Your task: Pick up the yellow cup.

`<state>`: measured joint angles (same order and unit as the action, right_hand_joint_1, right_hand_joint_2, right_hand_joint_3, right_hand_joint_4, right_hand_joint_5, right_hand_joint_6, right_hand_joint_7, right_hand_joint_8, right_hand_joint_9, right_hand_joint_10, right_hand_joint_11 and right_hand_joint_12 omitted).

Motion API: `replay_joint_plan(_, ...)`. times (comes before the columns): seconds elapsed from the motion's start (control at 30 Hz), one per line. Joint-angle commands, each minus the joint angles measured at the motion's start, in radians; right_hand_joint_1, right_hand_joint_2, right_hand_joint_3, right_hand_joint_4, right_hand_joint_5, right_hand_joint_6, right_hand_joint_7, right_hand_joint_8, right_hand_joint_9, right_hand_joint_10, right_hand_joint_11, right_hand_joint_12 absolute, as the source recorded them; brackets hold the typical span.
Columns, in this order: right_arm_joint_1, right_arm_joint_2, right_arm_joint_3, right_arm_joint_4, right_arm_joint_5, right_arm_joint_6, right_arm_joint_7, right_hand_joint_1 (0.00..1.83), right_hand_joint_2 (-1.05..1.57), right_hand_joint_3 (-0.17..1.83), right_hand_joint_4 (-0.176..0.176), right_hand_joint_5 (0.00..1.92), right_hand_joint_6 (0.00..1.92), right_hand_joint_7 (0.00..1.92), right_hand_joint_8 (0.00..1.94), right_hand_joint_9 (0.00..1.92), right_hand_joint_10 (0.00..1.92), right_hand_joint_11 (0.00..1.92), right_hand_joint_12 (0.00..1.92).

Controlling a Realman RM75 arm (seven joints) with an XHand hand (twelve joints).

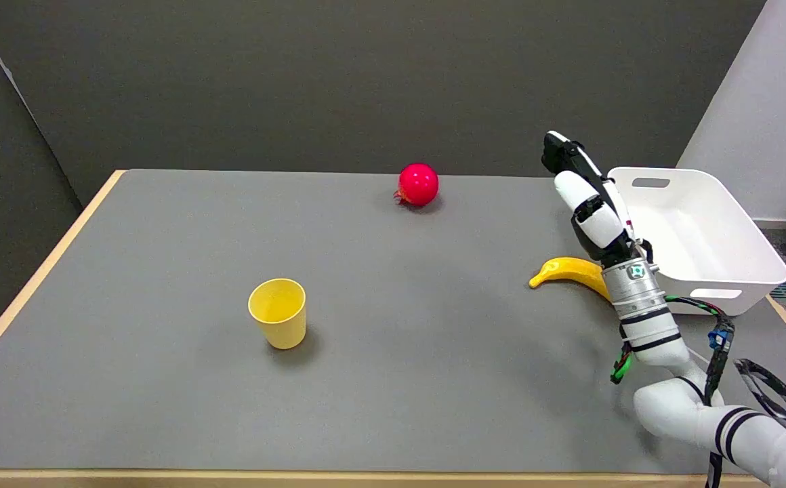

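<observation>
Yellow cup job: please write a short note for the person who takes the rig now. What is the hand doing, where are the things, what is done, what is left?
Right hand: raised above the table's right side, holding nothing, fingers extended, far from the cup.
Yellow cup: upright, mouth up, on the grey table, left of centre, untouched.
Nearby: banana beside the right arm, red ball at the far edge, white bin at far right.
Done: nothing yet.
Left: reach left to the cup, grip it, lift it.

Grey table (162, 407), yellow cup (278, 313), pomegranate (418, 184), banana (569, 272), bin (698, 237)
</observation>
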<state>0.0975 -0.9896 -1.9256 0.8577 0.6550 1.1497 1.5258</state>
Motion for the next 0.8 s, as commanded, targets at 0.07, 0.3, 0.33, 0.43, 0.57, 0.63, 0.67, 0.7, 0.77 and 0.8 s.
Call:
replay_joint_plan(0.07,0.000,0.000,-0.009,0.004,-0.004,-0.003,0.003,0.39,0.85,0.80,-0.070,0.18,0.37,0.15,0.28,0.00,0.51,0.00,0.48)
replay_joint_plan(0.3,0.015,0.002,-0.026,0.028,-0.043,-0.021,0.003,0.40,0.85,0.80,-0.070,0.18,0.37,0.16,0.28,0.00,0.53,0.00,0.49)
replay_joint_plan(0.33,0.020,0.003,-0.031,0.037,-0.058,-0.034,0.003,0.40,0.85,0.80,-0.070,0.18,0.37,0.16,0.28,0.00,0.53,0.00,0.49)
replay_joint_plan(0.43,0.040,0.002,-0.051,0.065,-0.085,-0.090,-0.005,0.40,0.85,0.80,-0.071,0.18,0.37,0.16,0.28,0.00,0.54,0.00,0.48)
replay_joint_plan(0.57,0.097,-0.017,-0.100,0.071,-0.125,-0.143,-0.005,0.39,0.83,0.80,-0.071,0.17,0.36,0.16,0.28,0.00,0.54,0.00,0.46)
replay_joint_plan(0.63,0.136,-0.036,-0.126,0.072,-0.161,-0.173,-0.005,0.39,0.83,0.80,-0.071,0.17,0.36,0.16,0.28,0.00,0.54,0.00,0.46)
replay_joint_plan(0.67,0.155,-0.045,-0.137,0.073,-0.177,-0.191,-0.005,0.39,0.82,0.80,-0.071,0.17,0.36,0.15,0.28,0.00,0.53,0.00,0.46)
replay_joint_plan(0.7,0.173,-0.054,-0.149,0.073,-0.198,-0.209,-0.005,0.39,0.82,0.80,-0.071,0.17,0.36,0.15,0.28,0.00,0.53,0.00,0.45)
replay_joint_plan(0.77,0.215,-0.076,-0.173,0.072,-0.247,-0.250,-0.005,0.40,0.82,0.80,-0.071,0.17,0.36,0.15,0.27,0.00,0.52,0.00,0.45)
replay_joint_plan(0.8,0.243,-0.089,-0.189,0.071,-0.277,-0.277,-0.005,0.40,0.82,0.80,-0.071,0.17,0.36,0.15,0.27,0.00,0.52,0.00,0.44)
